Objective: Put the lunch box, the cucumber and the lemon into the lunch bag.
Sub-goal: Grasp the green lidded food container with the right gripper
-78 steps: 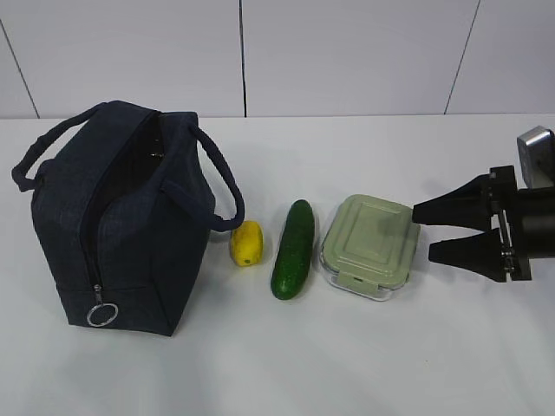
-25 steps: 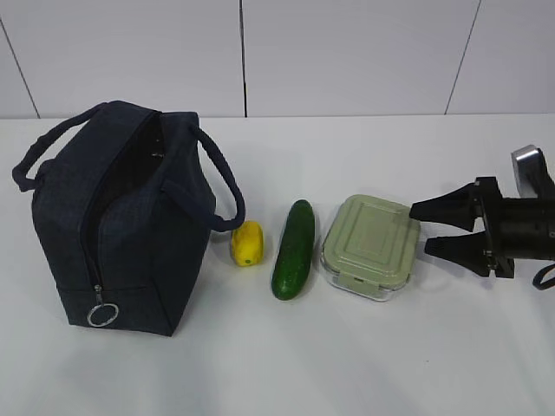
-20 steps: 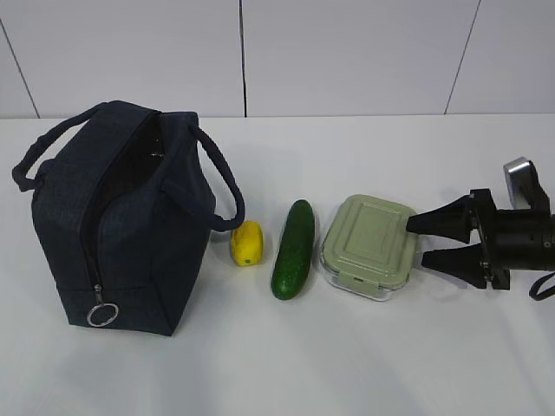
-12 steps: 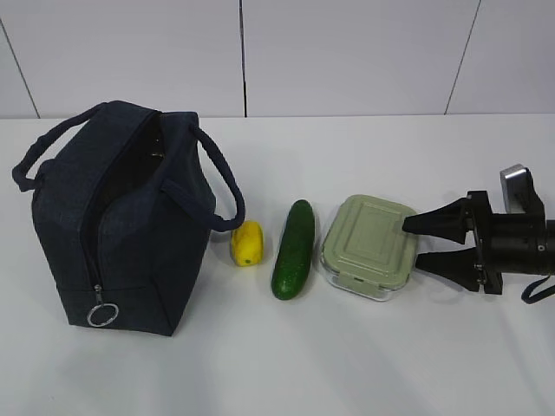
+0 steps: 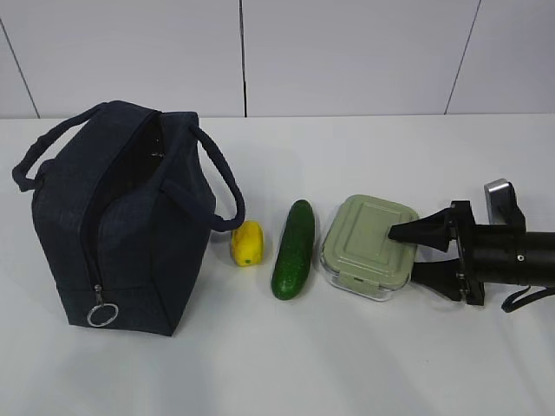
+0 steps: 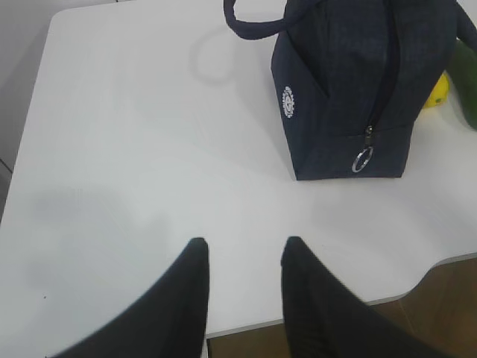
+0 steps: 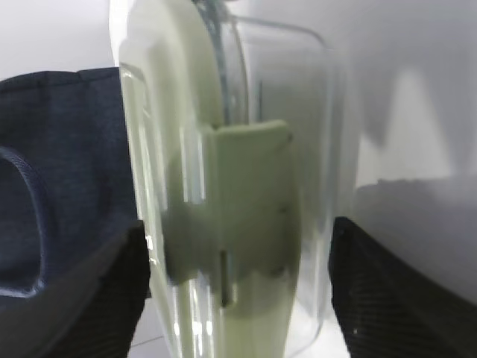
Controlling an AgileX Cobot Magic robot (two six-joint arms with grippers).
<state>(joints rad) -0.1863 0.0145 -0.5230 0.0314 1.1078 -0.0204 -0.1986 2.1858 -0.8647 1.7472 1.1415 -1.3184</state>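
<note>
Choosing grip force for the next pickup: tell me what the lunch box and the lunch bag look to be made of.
Lunch box: clear, glossy body, glass or hard plastic, with highlights and see-through walls in the right wrist view; its sage lid and side clip look like matte plastic.
Lunch bag: dark navy woven fabric, matte, softly creased, with a shiny metal ring pull.

On my white surface [image 5: 260,364], left to right: the lunch bag [image 5: 121,225] standing upright, then the lemon [image 5: 246,243], the cucumber [image 5: 293,250] and the lunch box [image 5: 368,244], each lying just beside the next.
</note>
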